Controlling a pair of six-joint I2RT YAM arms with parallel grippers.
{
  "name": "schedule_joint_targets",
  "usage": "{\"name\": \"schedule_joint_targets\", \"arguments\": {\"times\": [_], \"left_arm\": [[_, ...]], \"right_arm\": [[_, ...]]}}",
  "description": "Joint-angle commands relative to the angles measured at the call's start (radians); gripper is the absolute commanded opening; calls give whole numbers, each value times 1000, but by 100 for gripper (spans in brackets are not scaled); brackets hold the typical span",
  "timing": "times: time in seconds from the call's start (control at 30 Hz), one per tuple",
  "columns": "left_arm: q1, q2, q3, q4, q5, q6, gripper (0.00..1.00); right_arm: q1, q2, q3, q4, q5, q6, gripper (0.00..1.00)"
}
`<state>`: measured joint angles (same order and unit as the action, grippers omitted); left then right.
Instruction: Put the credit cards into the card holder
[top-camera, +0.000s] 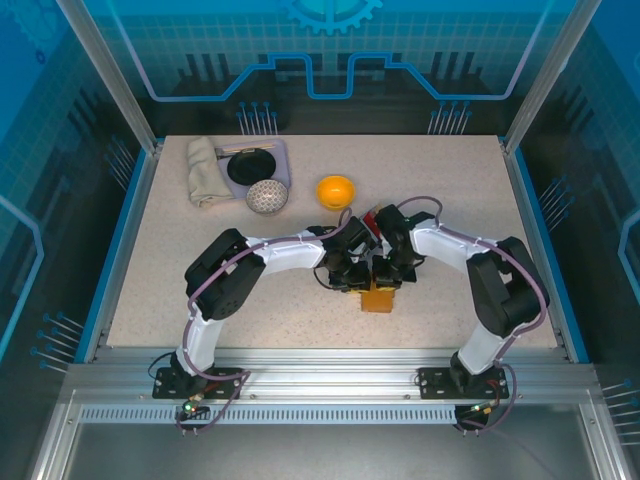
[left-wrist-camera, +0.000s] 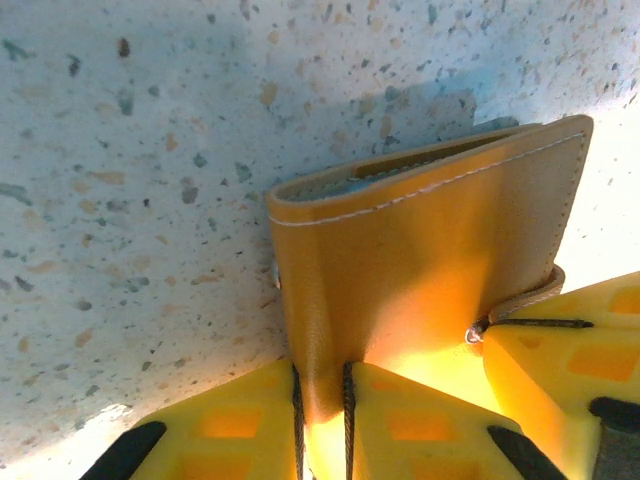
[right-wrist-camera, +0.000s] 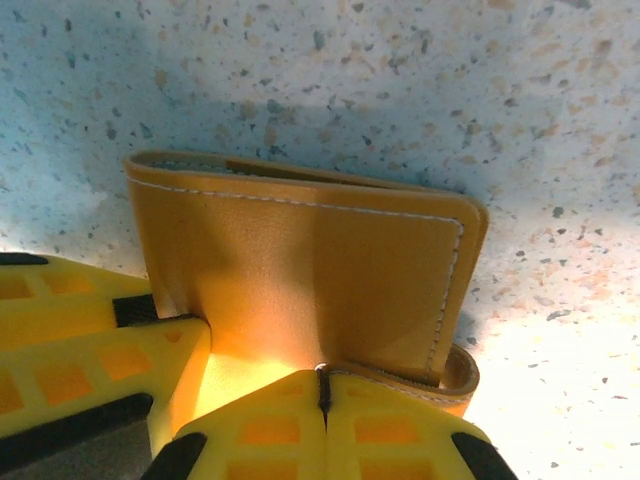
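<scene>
1. L gripper (left-wrist-camera: 320, 400): jaws narrow, yellow ribbed fingers (left-wrist-camera: 420, 430) clamped on the folded spine edge of the card holder (left-wrist-camera: 420, 250), w/ the leather squeezed between them.
2. R gripper (right-wrist-camera: 322, 385): fingers closed to a thin seam, pinching the thin closure strap of the same holder.
3. Holder: tan-orange leather bifold, smooth, white stitching along the edges, rounded corners, slightly agape at top. Sits mid-table toward the front, between both grippers.
4. Table (top-camera: 450, 180): pale speckled stone-look top, blue rim.
5. Far left: beige cloth (top-camera: 205, 172), black dish (top-camera: 250, 167) on a greyish tray (top-camera: 283, 150), mesh ball (top-camera: 267, 197). Orange bowl (top-camera: 335, 190) sits just right of the ball.
6. Surround: blue translucent panels w/ circuit pattern, aluminium frame.
</scene>
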<state>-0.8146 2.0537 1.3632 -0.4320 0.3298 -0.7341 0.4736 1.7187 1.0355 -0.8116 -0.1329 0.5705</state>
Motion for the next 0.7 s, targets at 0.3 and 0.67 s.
{"name": "schedule_joint_targets", "arguments": {"times": [0.3, 0.67], "left_arm": [[-6, 8, -73, 47, -14, -31, 17], [26, -18, -143, 97, -30, -85, 14]], "right_arm": [[90, 214, -49, 213, -10, 93, 0], [-26, -94, -98, 170, -46, 69, 0]]}}
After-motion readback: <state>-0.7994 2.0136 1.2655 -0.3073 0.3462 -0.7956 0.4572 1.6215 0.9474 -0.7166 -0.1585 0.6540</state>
